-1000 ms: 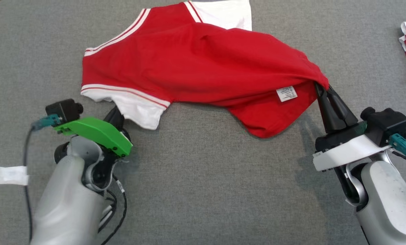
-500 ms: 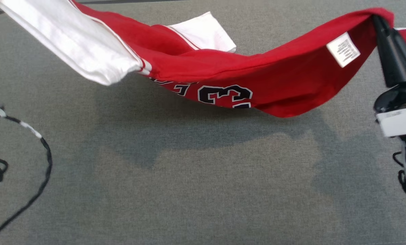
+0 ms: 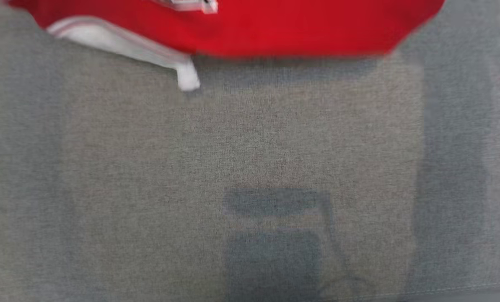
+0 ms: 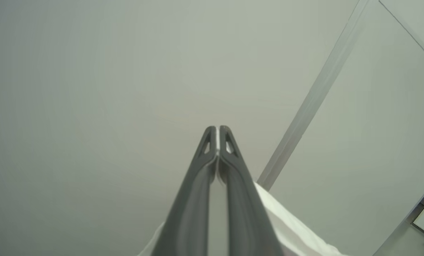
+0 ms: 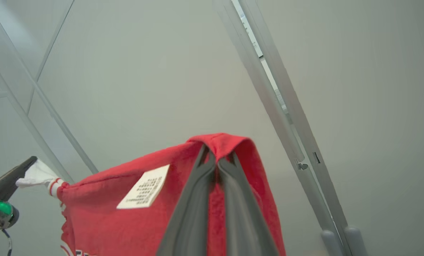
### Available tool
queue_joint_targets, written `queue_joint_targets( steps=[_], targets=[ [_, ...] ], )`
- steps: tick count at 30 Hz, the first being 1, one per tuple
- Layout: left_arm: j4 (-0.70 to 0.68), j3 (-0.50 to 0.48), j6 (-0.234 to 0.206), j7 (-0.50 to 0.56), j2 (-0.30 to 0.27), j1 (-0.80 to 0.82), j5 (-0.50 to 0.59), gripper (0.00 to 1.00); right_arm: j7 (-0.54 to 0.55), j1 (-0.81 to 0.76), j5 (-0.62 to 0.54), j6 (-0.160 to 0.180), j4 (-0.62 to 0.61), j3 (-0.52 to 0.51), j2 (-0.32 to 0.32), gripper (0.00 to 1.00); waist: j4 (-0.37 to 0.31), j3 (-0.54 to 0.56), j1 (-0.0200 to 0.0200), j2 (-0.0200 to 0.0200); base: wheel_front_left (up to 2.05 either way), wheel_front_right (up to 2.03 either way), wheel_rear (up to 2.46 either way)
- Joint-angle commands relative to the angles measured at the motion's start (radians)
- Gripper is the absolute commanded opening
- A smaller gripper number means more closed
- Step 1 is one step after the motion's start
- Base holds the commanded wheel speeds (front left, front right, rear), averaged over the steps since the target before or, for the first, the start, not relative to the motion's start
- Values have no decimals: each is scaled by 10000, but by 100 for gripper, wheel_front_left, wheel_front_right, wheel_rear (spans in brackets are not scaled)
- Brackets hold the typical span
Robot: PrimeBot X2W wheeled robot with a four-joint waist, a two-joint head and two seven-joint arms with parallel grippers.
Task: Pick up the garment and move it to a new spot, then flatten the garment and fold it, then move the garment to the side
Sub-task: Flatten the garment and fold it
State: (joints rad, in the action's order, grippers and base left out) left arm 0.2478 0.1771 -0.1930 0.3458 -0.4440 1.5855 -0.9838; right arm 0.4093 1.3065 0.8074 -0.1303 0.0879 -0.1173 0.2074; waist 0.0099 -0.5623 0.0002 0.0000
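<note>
The garment (image 3: 275,29) is red with white sleeve ends and thin striped trim. In the head view it runs along the top edge, blurred by motion, over the grey cloth surface (image 3: 250,167), with a white sleeve end (image 3: 187,77) at its lowest point. In the right wrist view a white care label (image 5: 144,192) sits on the red fabric, which spans the gap between the two grippers. The right gripper (image 5: 217,158) is fully closed, with a fold of red fabric draped over its tips and pinched between the fingers. The left gripper (image 4: 217,128) is also closed, its fingers pressed together, and white sleeve fabric (image 4: 290,227) emerges beside them. The right wrist view shows its tip clamped on that sleeve.
</note>
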Motion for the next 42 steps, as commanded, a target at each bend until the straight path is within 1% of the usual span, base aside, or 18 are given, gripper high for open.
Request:
queue_joint_targets(
  steps=[1,4,7,9,11,12,13,15,18,20,22,26,30,32,34,38,40,42],
  targets=[
    [702,112,190,-634,255,963,430,0,-398,977,-752,-7,678,16,-278,0,-316,-1635,-2,0,0,0,0],
    [2058,221,635,-2353,650,2674,1179,0,-1568,2929,-2170,-7,2146,-339,-871,0,-398,-2116,-2,0,0,0,0],
    [3296,310,1092,-3610,1099,3715,1522,0,-2503,4264,-3209,-5,3506,-683,-1149,0,-371,-2560,-2,0,0,0,0],
    [3932,470,1694,-4090,1325,4124,1539,0,-3018,4787,-3637,-5,4147,-691,-1177,0,-352,-2792,-2,0,0,0,0],
    [4455,544,2448,-4493,1480,4156,1383,0,-3476,4962,-3679,-5,4678,-714,-1165,0,-323,-2891,-2,0,0,0,0],
    [4455,544,2448,-4493,1480,4156,1383,0,-3476,4962,-3679,-5,4678,-714,-1165,0,-323,-2891,-2,0,0,0,0],
    [4695,561,2640,-4746,1439,4122,1431,0,-3672,4962,-3752,-5,4860,-668,-1057,0,-301,-2954,-2,0,0,0,0],
    [5070,604,2953,-5027,1628,3898,1218,0,-3904,4748,-3763,-7,5233,-498,-937,0,-236,-3106,-2,0,0,0,0],
    [5459,957,3185,-5295,1763,3011,1120,0,-4221,4021,-3540,-5,5669,-136,-706,0,-96,-3190,-2,0,0,0,0],
    [5503,1055,3248,-5462,1861,2322,773,0,-4420,3441,-3272,-5,5780,93,-540,0,28,-3134,-2,0,0,0,0],
    [5183,1419,3248,-5575,1853,1400,527,0,-4596,2711,-2936,-5,5813,400,-358,0,127,-2998,-2,0,0,0,0],
    [4572,1968,3247,-5829,1510,-781,-102,0,-4972,1049,-2171,-5,5745,1070,30,0,207,-2409,-2,0,0,0,0],
    [3762,2257,3250,-6006,1136,-2816,-646,0,-5181,-629,-1268,-5,5234,1946,422,0,235,-1511,-2,0,0,0,0],
    [3224,2285,3250,-6051,1077,-3862,-1011,0,-5213,-1571,-784,-5,4838,2405,659,0,265,-934,-2,0,0,0,0],
    [2713,2158,3249,-6094,855,-4886,-1264,0,-5196,-2536,-445,-5,4332,2963,977,0,288,-346,-2,0,0,0,0],
    [1238,1498,3224,-6131,839,-7137,-1313,0,-5315,-4503,-525,-5,3119,4354,2069,0,385,907,-2,0,0,0,0],
    [196,1248,2958,-6114,900,-8487,-1096,0,-5347,-5518,-354,-5,2613,4773,2490,0,456,1449,-2,0,0,0,0],
    [-894,1074,2543,-6116,869,-9890,-895,0,-5383,-6391,-311,-5,2122,5036,2955,0,526,1945,-2,0,0,0,0]
  ],
)
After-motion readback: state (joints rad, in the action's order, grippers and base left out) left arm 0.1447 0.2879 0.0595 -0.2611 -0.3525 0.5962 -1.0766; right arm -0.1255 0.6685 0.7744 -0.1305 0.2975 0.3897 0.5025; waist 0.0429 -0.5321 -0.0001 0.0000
